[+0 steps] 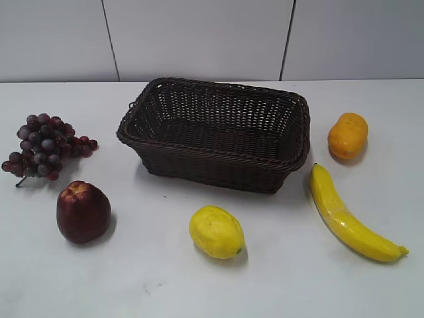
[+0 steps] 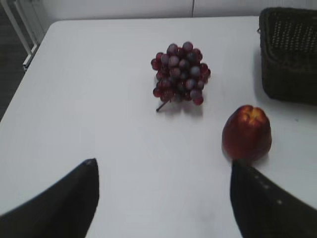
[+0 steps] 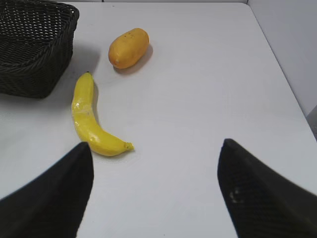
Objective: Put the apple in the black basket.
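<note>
The dark red apple (image 1: 83,212) stands on the white table at the front left, and it also shows in the left wrist view (image 2: 246,133). The black basket (image 1: 215,132), empty, sits at the table's middle back; its corner shows in the left wrist view (image 2: 290,54) and in the right wrist view (image 3: 34,44). My left gripper (image 2: 163,166) is open and empty above bare table, its right finger tip just in front of the apple. My right gripper (image 3: 156,146) is open and empty. Neither gripper shows in the exterior view.
A bunch of purple-red grapes (image 1: 43,146) lies behind the apple. A lemon (image 1: 216,232) lies in front of the basket. A banana (image 1: 348,215) and an orange-yellow fruit (image 1: 348,135) lie right of it. The table edge (image 2: 29,64) is at the left.
</note>
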Tool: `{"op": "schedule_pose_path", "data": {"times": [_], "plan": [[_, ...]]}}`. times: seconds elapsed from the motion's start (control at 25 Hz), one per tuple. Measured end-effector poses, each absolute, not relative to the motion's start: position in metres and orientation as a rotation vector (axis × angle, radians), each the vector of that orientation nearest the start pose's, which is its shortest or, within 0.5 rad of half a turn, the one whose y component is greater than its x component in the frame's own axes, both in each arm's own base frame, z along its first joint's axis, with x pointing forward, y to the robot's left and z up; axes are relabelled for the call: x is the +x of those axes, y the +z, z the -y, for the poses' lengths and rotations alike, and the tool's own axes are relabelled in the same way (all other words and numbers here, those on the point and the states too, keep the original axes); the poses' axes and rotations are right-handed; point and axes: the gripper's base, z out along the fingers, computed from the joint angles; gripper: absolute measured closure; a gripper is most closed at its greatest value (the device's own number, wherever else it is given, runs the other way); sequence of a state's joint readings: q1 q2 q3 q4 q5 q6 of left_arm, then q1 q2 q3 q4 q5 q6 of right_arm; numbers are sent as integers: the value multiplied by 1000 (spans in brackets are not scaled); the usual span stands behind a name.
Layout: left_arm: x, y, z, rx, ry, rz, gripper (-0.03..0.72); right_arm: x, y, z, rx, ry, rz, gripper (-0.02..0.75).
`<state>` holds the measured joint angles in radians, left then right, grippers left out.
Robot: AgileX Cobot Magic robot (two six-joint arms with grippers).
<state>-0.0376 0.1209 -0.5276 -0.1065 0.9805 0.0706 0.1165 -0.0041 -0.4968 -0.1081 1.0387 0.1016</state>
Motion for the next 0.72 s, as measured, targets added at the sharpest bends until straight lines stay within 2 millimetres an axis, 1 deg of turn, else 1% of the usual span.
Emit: {"op": "schedule_pose_path", "data": {"times": [0.04, 0.12, 0.2, 0.28, 0.44, 0.56, 0.72], "plan": [[21, 297, 9, 106, -111, -2047, 48, -3, 279, 9, -11, 10, -2017, 150], [40, 305, 12, 111, -137, -2070, 35, -3, 279, 9, -11, 10, -2017, 150], [59, 308, 16, 117, -189, -2106, 29, -3, 279, 9, -11, 10, -2017, 150], [81, 306, 21, 129, -251, -2170, 26, -3, 279, 9, -11, 10, -2017, 150], [125, 292, 34, 197, -350, -2349, 26, -3, 279, 9, -11, 10, -2017, 150], [155, 279, 46, 271, -384, -2461, 27, -3, 279, 9, -11, 10, -2017, 150], [189, 262, 71, 411, -404, -2560, 31, -3, 279, 9, -11, 10, -2017, 150]]}}
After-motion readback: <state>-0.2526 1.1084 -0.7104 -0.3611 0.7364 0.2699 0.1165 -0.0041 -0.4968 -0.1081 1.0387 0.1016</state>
